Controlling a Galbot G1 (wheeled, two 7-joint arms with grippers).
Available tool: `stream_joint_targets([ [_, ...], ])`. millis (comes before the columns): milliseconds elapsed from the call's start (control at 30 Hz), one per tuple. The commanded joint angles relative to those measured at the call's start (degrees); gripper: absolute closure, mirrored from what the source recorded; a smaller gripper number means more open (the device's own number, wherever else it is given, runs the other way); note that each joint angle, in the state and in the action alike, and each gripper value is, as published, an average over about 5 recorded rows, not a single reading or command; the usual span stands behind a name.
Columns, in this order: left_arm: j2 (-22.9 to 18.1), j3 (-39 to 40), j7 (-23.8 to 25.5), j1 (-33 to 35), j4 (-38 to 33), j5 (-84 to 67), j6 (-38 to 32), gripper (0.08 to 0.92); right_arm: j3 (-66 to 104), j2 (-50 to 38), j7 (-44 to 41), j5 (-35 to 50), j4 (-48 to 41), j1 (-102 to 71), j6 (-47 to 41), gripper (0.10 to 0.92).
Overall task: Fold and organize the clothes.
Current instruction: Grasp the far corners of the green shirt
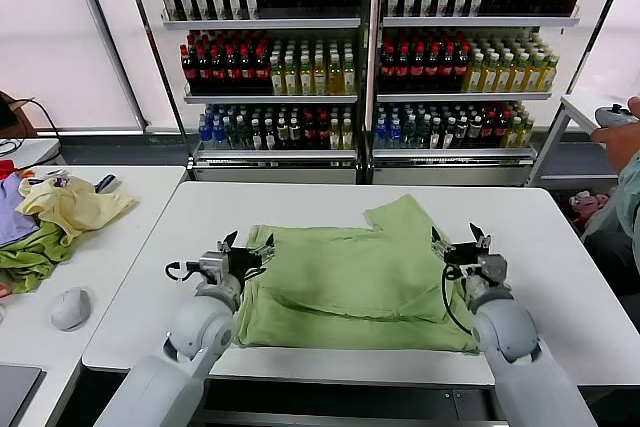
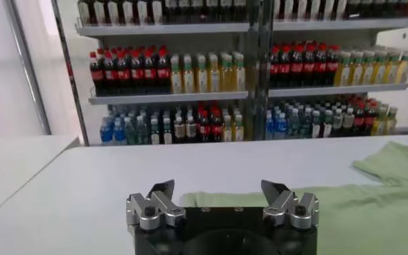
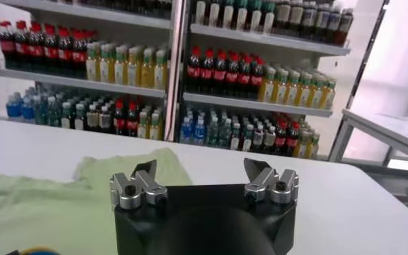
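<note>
A pale lime-green shirt (image 1: 350, 277) lies partly folded on the white table (image 1: 560, 277), one sleeve (image 1: 400, 215) sticking out toward the far side. My left gripper (image 1: 243, 245) hovers at the shirt's left edge, fingers spread wide and empty. At the shirt's right edge my right gripper (image 1: 460, 238) is open as well, holding nothing. The left wrist view shows the left gripper (image 2: 219, 187) over the table with green fabric (image 2: 370, 208) just beyond. Under and to one side of the right gripper (image 3: 200, 166) in its wrist view lies the shirt (image 3: 44, 201).
A pile of yellow, green and purple clothes (image 1: 45, 222) and a grey mouse (image 1: 70, 307) sit on the left side table. Shelves of bottles (image 1: 360, 57) stand behind. A person's arm (image 1: 625, 162) shows at the far right.
</note>
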Motion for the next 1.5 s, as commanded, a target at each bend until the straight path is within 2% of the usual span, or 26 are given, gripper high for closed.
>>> stream_joint_targets([
  [33, -3.60, 7.02, -0.57, -14.41, 19.91, -0.86, 0.90, 0.177, -7.27, 3.30, -1.23, -0.54, -25.60, 20.98, -0.93, 0.203],
  [333, -3.75, 6.85, -1.99, -14.70, 24.18, -0.30, 1.80, 0.177, -8.63, 7.82, -3.66, -2.44, -37.61, 27.26, -0.19, 0.203],
  [733, -3.43, 6.37, -1.18, -13.59, 23.39, -6.21, 1.79, 0.177, -8.28, 12.30, -8.28, -3.61, -46.82, 31.57, 0.27, 0.203],
  [833, -3.14, 6.36, -1.06, -12.79, 22.43, -6.26, 1.65, 0.199, -8.16, 12.52, -8.75, -3.31, -47.93, 31.42, 0.19, 0.227],
  [1267, -2.42, 6.41, -0.09, -11.52, 21.37, -8.28, 1.58, 0.562, -8.14, 11.88, -8.97, -0.25, -46.35, 29.46, -2.82, 0.585],
  [1500, -1.89, 5.86, 0.19, -10.78, 20.29, -8.90, 0.01, 0.761, -8.49, 10.31, -8.73, 0.64, -39.96, 26.66, -1.44, 0.793],
])
